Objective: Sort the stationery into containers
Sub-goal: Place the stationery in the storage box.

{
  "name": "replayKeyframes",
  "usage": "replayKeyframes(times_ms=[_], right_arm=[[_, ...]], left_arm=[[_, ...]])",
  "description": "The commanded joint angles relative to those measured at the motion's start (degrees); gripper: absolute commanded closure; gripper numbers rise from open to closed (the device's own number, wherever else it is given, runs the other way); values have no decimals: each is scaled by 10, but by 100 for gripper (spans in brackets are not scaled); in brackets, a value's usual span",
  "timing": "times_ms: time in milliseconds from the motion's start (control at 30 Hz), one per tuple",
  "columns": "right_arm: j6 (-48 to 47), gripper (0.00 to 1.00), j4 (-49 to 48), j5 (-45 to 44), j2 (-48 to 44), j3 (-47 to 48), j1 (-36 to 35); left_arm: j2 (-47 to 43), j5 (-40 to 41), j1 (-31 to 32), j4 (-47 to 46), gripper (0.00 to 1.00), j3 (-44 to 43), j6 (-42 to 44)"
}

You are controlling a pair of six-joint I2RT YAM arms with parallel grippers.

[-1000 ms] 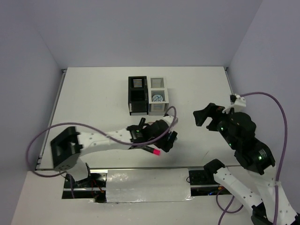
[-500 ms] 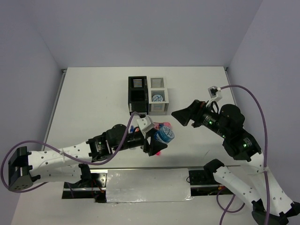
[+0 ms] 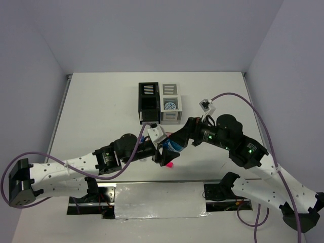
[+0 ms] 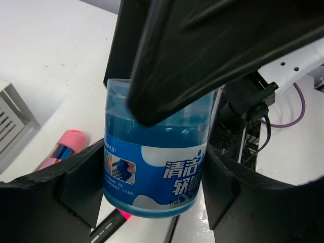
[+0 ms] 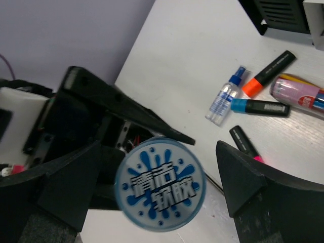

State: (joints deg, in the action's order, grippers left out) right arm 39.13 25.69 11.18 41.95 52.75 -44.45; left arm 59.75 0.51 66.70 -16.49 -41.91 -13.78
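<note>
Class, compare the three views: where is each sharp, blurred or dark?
Left wrist: the blue tub shows a sharp label, but a finger of the right tool looms as a dark, soft-edged mass close to the lens. Right wrist: the tub's lid looks slightly soft, while the highlighters behind are crisp. Top external: even light, faint shadows.

Worktop (image 3: 96,106) left of the black organiser (image 3: 148,104) lies open; in front, left end effector (image 3: 165,153), right end effector (image 3: 179,139) and blue tub (image 4: 157,172) crowd together.
</note>
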Motion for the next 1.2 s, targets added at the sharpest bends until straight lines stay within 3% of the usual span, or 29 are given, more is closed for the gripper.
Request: replayKeyframes(times_ms=[0,133,333,400,567,667,767,933,1167], right_arm=[[-7,1,-24,-40,8,-10,-6],[-10,3,-20,-34,19,-10,-8],[-5,15,-61,25,27,-21,-15],[1,15,-73,52,28,-23,-17],[2,3,-60,47,32,-17,-26],[1,5,-57,38,26,-18,-27],[0,15,-63,33,19,-17,-26],[-3,8,-63,5,20,-12,-27],[-6,10,-57,-12,20,0,-28]], left_arm=[[-16,14,1,-50,100,-35,22],[-32,33,0,-48,100,-30,35],[-47,51,-2,-42,100,-27,49],[-49,58,-4,-43,100,-23,52],[-54,67,-8,-45,100,-22,59],[-53,65,-10,-40,100,-26,66],[-53,58,-11,-40,100,-23,67],[-45,28,-13,-40,100,-18,64],[-45,26,-13,-43,100,-3,57]])
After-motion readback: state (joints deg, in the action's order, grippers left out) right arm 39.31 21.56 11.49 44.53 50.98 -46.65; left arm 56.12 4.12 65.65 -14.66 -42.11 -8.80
